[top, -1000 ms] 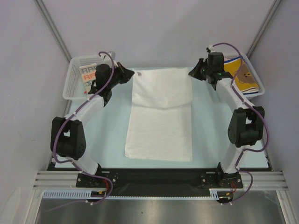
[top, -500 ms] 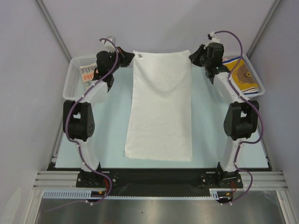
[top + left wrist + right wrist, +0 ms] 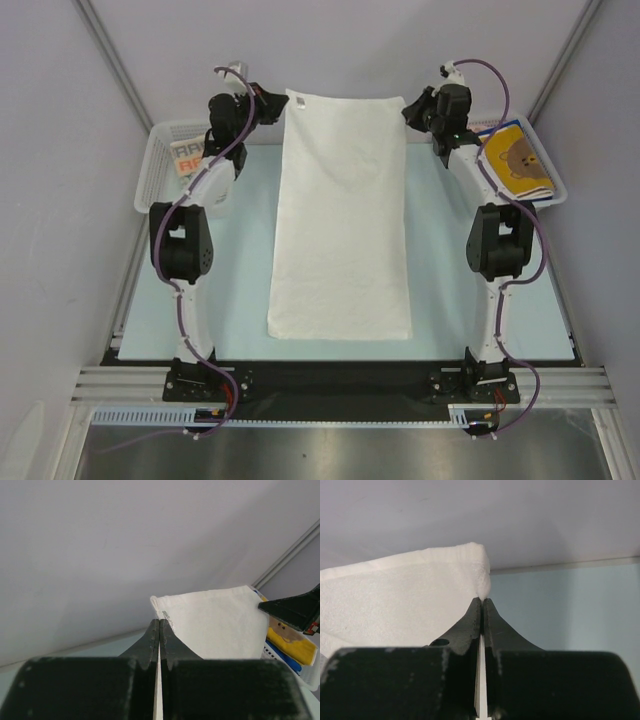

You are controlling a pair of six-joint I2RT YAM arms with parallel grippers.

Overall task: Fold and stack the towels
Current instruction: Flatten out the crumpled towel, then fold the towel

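A plain white towel (image 3: pixel 343 215) lies stretched lengthwise down the middle of the table, its far edge lifted off the surface. My left gripper (image 3: pixel 280 103) is shut on its far left corner (image 3: pixel 162 611). My right gripper (image 3: pixel 408 108) is shut on its far right corner (image 3: pixel 481 587). The near edge rests on the table close to the arm bases. A yellow-orange bear towel (image 3: pixel 518 160) lies in the right basket. A cream towel with "RABBIT" lettering (image 3: pixel 188 157) lies in the left basket.
A white mesh basket (image 3: pixel 160 165) stands at the far left and another (image 3: pixel 552 178) at the far right. The pale blue table (image 3: pixel 235 270) shows on both sides of the towel. Grey walls close in the back and sides.
Both grippers have moved away from me and upward with the towel's far corners. The fold across the towel has been pulled out, and it now lies at full length.
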